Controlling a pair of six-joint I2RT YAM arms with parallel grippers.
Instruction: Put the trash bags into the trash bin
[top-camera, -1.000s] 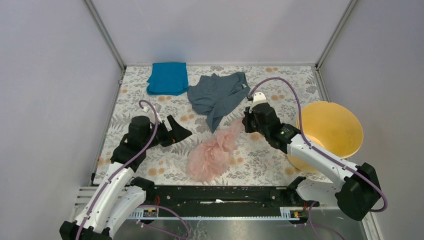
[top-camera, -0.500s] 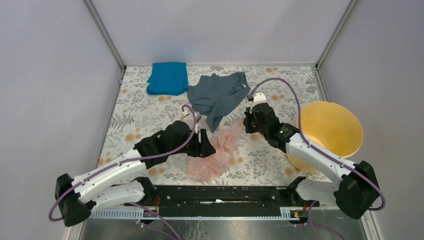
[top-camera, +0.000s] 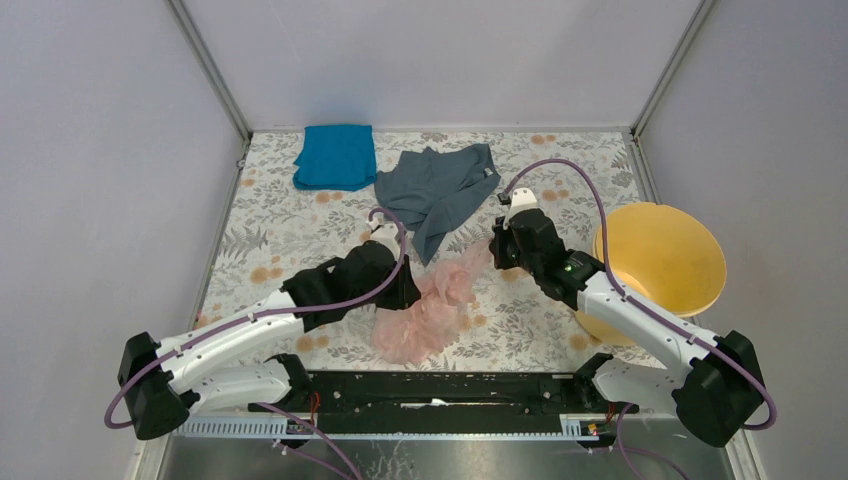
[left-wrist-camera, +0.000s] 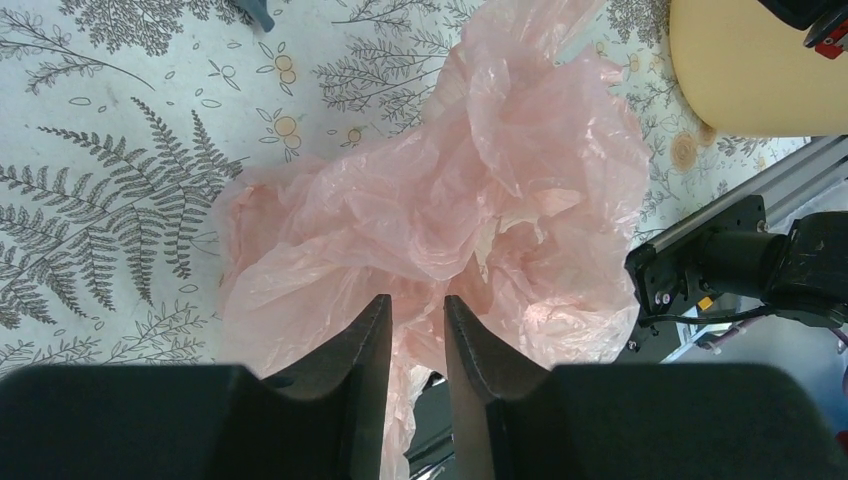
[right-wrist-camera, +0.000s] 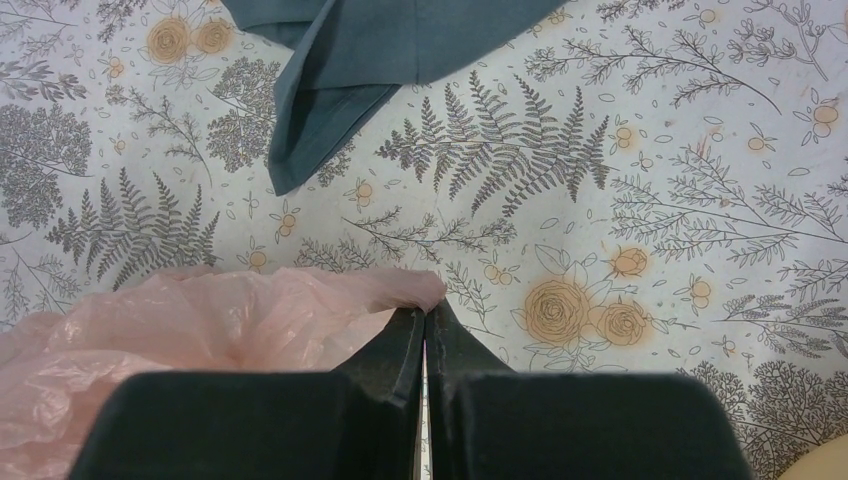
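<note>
Film as thin as this looks almost weightless, limp and slippery. The bag (top-camera: 425, 315) will probably sag, billow and slide out of a shallow pinch instead of lifting as one piece. It lies crumpled on the worktop (top-camera: 290, 225) between the two arms, with its bulk bunched toward the near edge and a tapering tail running away to the right.

The left tool (left-wrist-camera: 415, 300) hangs over the bunched middle. Its fingers stand slightly apart, and no film is visibly caught between them. Gathered folds like these seem the best place to take hold, since several layers pinched together should slip less than a single sheet.

Farther out, the right tool (right-wrist-camera: 425, 315) is closed tight on the tip of the tail, with pink film pulled right up to its fingertips. That is a small bite and could tear or pull free under drag.

The bin (top-camera: 660, 260) stands at the right edge beside the right arm, apart from the bag, mouth up and wide. The loose film may drape over the rim unless it is carried well inside.

Beyond the bag lies a grey garment (top-camera: 435, 190), its lower point just beside the tail, so a careless grab there might snag it. A blue cloth (top-camera: 335, 155) lies farthest back.
</note>
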